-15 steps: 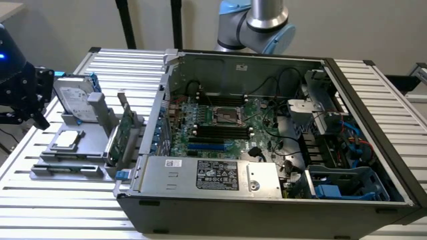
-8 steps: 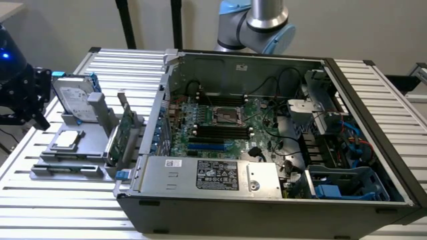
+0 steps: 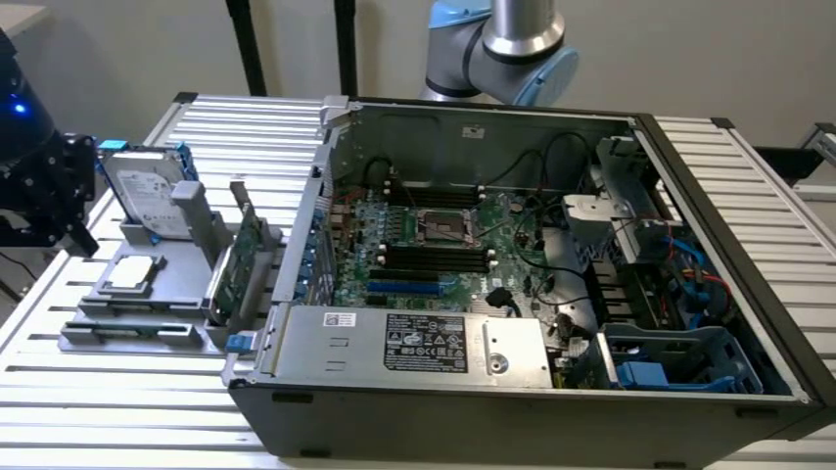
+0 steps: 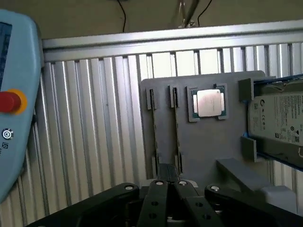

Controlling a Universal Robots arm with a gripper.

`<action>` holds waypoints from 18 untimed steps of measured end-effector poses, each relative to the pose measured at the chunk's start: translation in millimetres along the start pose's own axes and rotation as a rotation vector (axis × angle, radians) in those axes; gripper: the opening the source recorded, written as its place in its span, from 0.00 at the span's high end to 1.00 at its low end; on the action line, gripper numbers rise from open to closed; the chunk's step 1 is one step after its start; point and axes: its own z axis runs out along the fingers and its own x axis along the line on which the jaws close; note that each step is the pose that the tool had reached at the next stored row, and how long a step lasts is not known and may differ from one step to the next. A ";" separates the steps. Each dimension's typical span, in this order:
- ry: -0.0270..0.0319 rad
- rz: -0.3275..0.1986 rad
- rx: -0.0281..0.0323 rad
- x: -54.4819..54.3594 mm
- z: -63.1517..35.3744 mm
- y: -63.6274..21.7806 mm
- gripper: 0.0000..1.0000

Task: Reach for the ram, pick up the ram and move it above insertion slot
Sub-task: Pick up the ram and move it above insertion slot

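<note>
The ram (image 3: 141,331) is a thin green strip standing on edge in the front slot of the grey holder (image 3: 170,284), to the exterior view's left of the open computer case (image 3: 523,294). In the wrist view it is a thin dark line (image 4: 154,135) on the holder plate (image 4: 208,146), with a similar line in the neighbouring slot. My gripper (image 4: 170,185) hangs above the holder, apart from the ram, with its dark fingers (image 4: 158,198) pressed together and nothing between them. The dark insertion slots (image 3: 438,257) lie on the motherboard inside the case.
The holder also carries a silver hard drive (image 3: 141,191), a processor chip (image 4: 209,103) and an upright green expansion card (image 3: 235,264). A teach pendant with a red button (image 4: 9,101) lies on the ribbed table (image 4: 94,142). My dark gripper hangs at the exterior view's left.
</note>
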 end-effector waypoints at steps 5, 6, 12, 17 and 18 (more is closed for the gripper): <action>0.0018 -0.091 -0.0019 0.0 1.0 0.0 0.89; 0.0021 -0.109 -0.0022 0.1 1.0 0.0 0.89; 0.0028 -0.144 -0.0029 -0.5 1.0 0.0 0.89; 0.0028 -0.144 -0.0029 -1.2 1.3 0.0 0.76; 0.0027 -0.144 -0.0028 -1.2 1.6 0.0 0.76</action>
